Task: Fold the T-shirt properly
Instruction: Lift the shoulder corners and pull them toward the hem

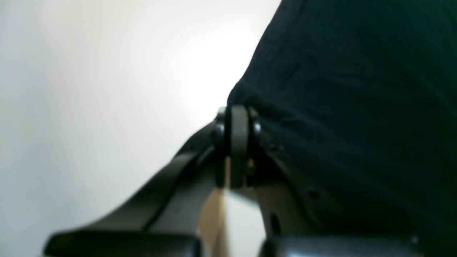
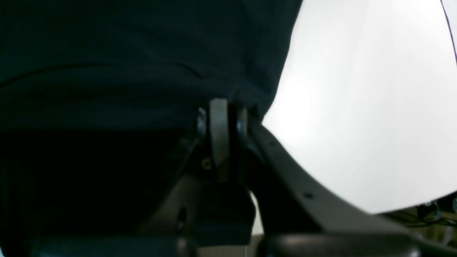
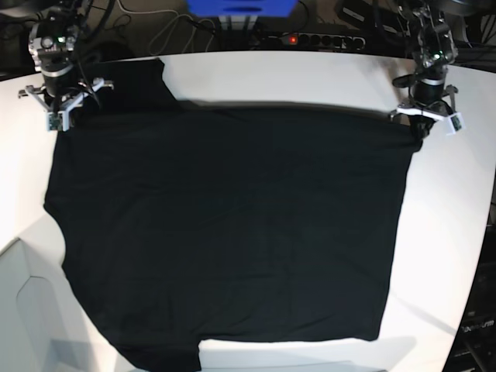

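T-shirt (image 3: 232,232) spread out, partly lifted off white surface (image 3: 310,77) | left pincer (image 1: 238,107) clamped on far corner | right pincer (image 2: 223,101) clamped on opposite far corner | cloth judged soft, light, limp; best held at edges

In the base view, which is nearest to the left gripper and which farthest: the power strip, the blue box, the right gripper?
Measured from the left gripper, at the T-shirt's far right corner:
1. Power strip, behind the table, right of centre.
2. Blue box, top centre.
3. Right gripper, far left corner.

T-shirt (image 3: 232,232) partly lifted off table (image 3: 310,77)
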`<state>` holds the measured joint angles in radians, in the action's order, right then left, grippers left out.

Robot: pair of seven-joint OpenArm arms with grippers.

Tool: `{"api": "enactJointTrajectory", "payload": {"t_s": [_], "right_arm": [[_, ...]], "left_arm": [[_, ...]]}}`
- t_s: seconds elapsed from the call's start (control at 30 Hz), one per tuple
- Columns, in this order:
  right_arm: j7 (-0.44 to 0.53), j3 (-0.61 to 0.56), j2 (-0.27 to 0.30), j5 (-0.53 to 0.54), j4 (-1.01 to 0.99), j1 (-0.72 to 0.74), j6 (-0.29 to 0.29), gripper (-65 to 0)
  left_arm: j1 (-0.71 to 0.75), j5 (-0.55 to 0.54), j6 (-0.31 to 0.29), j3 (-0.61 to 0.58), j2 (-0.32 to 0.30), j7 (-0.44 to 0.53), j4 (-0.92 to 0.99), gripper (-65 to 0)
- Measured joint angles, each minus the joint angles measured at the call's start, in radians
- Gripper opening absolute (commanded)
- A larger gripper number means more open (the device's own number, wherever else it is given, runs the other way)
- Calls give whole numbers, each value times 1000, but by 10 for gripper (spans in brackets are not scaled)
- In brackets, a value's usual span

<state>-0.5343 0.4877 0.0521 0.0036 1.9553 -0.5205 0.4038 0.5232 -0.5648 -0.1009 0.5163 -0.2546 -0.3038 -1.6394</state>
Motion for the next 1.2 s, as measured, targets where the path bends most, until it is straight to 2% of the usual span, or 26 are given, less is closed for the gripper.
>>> {"api": "enactJointTrajectory", "payload": {"t_s": [0.17, 0.5, 0.6, 0.77, 0.83, 0.97, 1.2], "right_arm": [[-1, 0, 0, -2, 1, 75, 0, -650], [-5, -7, 3, -5, -66, 294, 4, -650], [-3, -8, 24, -3, -133, 362, 4, -650], [-10, -10, 69, -6, -237, 468, 9, -650], [-2, -8, 77, -4, -267, 502, 8, -650], [-13, -26, 108, -13, -365, 571, 10, -650], [-4, -36, 123, -5, -480, 675, 11, -650]], "left_arm": [[-23, -2, 1, -6, 0, -2, -15, -650], [-185, 2, 6, -8, 22, -7, -5, -650], [-243, 14, 7, -24, 19, -4, 15, -650], [-369, 129, -3, -56, 25, -10, 99, -650], [-411, 147, 0, -55, 25, -47, 127, -650], [-477, 148, -3, -55, 25, -103, 168, -650], [-550, 154, -4, -55, 25, -105, 236, -650]]}}
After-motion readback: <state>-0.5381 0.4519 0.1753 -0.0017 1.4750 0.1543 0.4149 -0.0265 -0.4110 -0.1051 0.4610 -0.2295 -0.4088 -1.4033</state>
